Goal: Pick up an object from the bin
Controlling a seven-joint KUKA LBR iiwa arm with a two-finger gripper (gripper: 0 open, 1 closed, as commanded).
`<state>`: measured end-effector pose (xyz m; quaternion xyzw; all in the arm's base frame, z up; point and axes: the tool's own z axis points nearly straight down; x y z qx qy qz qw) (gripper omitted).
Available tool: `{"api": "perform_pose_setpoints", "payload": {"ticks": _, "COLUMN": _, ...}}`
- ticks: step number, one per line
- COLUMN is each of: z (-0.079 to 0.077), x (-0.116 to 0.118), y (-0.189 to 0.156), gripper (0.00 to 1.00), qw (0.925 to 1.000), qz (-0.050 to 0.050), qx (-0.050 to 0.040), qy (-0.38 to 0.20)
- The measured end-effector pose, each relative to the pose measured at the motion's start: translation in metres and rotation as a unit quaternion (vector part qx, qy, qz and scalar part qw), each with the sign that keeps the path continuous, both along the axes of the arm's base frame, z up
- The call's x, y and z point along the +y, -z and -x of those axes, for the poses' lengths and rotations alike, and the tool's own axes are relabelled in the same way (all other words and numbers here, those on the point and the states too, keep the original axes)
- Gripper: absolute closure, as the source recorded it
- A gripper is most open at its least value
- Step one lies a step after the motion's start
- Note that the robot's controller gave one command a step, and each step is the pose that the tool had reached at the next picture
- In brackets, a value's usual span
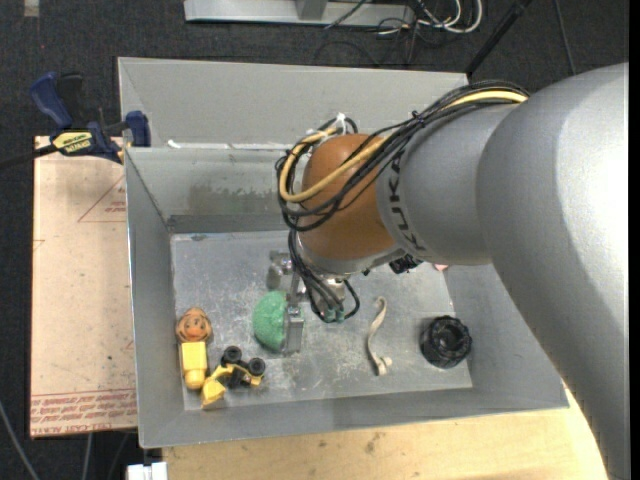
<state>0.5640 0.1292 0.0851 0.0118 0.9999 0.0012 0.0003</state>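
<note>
Looming closest, the grey arm is reaching in from the right, its orange wrist cover hanging over the bin. Its end effector is sitting low, just beside a green rounded lump mid-floor; released or clenched, I cannot tell. Nothing is being lifted, so the pick is looking barely begun (grasp and lift both remaining). Scuffed grey metal is lying mostly bare: a yellow toy figure and a yellow-and-black toy at the left, a pale curved strip and a black ribbed cap at the right. Dark carpet is surrounding everything.
</note>
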Motion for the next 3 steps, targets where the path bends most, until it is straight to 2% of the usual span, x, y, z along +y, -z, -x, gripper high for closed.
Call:
{"api": "perform_pose_setpoints", "payload": {"ticks": 1, "z": 0.063, "x": 0.01, "y": 0.016, "gripper": 1.0, "qw": 0.998, "qz": 0.001, "qx": 0.0005, "qy": -0.062}}
{"api": "perform_pose_setpoints", "payload": {"ticks": 2, "z": 0.063, "x": 0.009, "y": 0.016, "gripper": 1.0, "qw": 0.9981, "qz": 0.001, "qx": 0.0005, "qy": -0.062}}
{"api": "perform_pose_setpoints", "payload": {"ticks": 3, "z": 0.048, "x": 0.005, "y": -0.151, "gripper": 1.0, "qw": 0.9984, "qz": 0.0, "qx": -0.0026, "qy": -0.057}}
